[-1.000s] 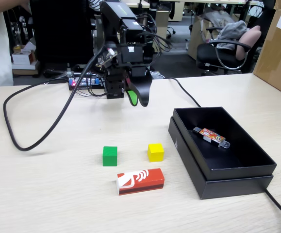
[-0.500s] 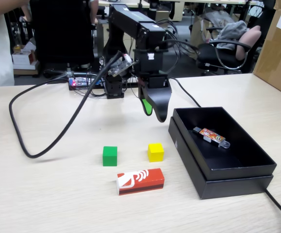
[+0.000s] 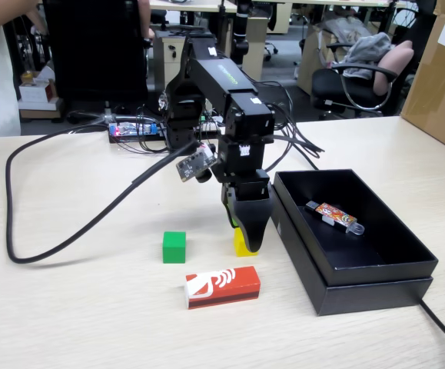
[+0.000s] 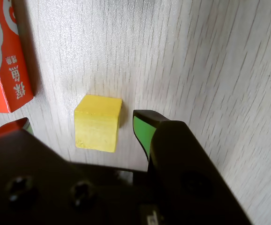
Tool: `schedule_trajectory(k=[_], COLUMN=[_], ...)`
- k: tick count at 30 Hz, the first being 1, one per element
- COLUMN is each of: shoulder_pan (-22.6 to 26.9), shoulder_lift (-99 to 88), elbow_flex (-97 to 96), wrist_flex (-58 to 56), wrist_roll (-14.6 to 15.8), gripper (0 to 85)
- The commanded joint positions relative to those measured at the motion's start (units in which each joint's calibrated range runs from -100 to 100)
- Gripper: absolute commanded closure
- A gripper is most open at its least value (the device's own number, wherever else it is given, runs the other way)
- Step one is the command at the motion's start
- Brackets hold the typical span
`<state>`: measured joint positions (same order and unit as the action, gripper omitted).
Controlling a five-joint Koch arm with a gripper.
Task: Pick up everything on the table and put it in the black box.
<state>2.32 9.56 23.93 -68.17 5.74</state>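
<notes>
At centre frame, the robot's claw (image 3: 247, 234) hangs spread apart astride the yellow cube (image 4: 98, 123) on the pale wood-grain tabletop (image 3: 68, 307), apparently lined up to pinch its flat, matte sides. The green cube (image 3: 174, 247) and glossy red carton (image 3: 222, 287) wait lower left; the matte black box (image 3: 376, 265), low-walled, sits at right, a colourful USB stick inside.

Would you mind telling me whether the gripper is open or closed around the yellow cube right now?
Open. In the wrist view the gripper has one jaw on each side of the yellow cube, and neither presses on it.
</notes>
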Motion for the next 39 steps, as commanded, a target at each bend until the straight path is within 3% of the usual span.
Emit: schedule_trajectory(k=[1,9,13,17,18,20,23,26,31,39], shoulder_pan=[0.05,0.59,0.68,0.88,0.93,1.03,1.03,0.98,0.59,1.12], shoulder_lift=[-0.21,4.26,5.3,5.76,5.98,5.87,5.87,5.98,4.03,-20.64], elbow_flex=[4.72,7.26,8.35,8.53,8.71,8.8,8.53,8.53,6.99,0.01], wrist_flex=[-0.38,-0.38,-0.38,-0.38,-0.38,-0.38,-0.38,-0.38,-0.46,-1.42], wrist_roll=[-0.24,-0.15,-0.1,0.05,0.1,0.1,0.05,0.05,0.0,-0.44], gripper=[43.8,46.2,56.8,57.5,65.8,73.1,74.2,84.6,84.6,84.6])
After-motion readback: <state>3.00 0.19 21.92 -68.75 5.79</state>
